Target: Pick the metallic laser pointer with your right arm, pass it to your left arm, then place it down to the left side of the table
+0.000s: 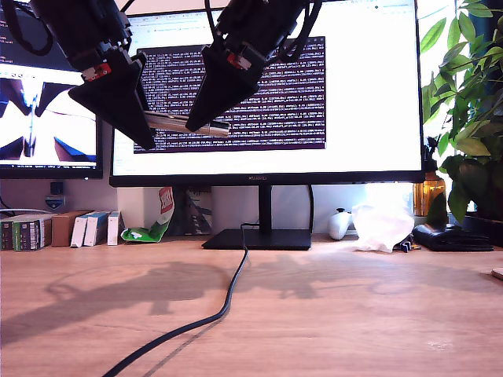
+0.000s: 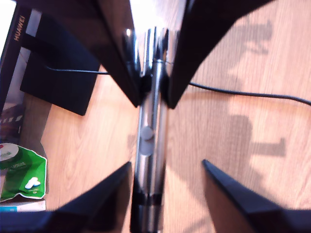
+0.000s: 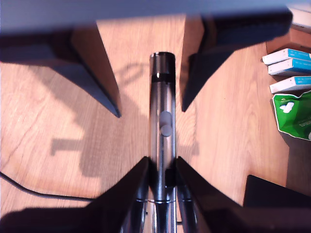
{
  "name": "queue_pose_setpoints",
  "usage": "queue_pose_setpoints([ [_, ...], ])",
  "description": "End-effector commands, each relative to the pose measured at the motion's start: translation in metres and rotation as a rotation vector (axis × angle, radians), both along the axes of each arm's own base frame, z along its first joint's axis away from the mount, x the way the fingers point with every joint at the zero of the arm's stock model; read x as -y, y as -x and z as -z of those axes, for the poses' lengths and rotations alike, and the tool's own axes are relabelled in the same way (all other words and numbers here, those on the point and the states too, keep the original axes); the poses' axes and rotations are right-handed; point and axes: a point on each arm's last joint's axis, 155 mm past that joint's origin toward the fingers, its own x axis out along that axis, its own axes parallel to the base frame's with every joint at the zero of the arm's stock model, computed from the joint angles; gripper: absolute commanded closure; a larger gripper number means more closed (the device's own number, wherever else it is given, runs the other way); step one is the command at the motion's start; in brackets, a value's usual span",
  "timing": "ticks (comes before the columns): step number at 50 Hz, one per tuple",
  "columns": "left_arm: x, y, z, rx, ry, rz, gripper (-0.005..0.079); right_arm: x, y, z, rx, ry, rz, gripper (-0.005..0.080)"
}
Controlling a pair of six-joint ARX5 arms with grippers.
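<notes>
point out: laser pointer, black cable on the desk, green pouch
metallic laser pointer (image 3: pixel 163 131): second wrist view, mid barrel by the round button.
black cable (image 1: pixel 224 302): exterior view, stretch running across the table toward the monitor stand.
green pouch (image 2: pixel 22 172): first wrist view, front face of the pack.

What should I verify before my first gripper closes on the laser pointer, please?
1. My second gripper clamped on the laser pointer: ok.
2. My first gripper open, jaws either side of the laser pointer: ok.
3. Laser pointer centred between those open jaws: not ok, it sits nearer one finger.
4. Laser pointer held clear above the table: ok.
5. Black cable away from the placing spot: cannot tell.
</notes>
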Motion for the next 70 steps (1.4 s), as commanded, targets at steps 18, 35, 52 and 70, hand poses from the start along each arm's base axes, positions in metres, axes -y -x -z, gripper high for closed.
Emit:
queue_pose_setpoints([
  [18,0.006,0.002,0.0,-0.005,0.018,0.019,0.06,-0.007,0.006,-0.02,0.033,-0.038,-0.018,0.0762],
  [35,0.004,0.007,0.003,-0.021,0.004,0.021,0.0762,-0.008,0.0,-0.023,0.048,-0.054,-0.008,0.0718],
  [52,-0.004,0.001,0.003,-0.006,-0.024,-0.003,0.0762,-0.004,-0.004,-0.023,0.02,-0.06,0.043,0.0463],
  [70,-0.044,-0.018,0.006,-0.022,-0.031,-0.12,0.0762,0.02,-0.005,-0.025,-0.015,-0.033,0.087,0.0504],
])
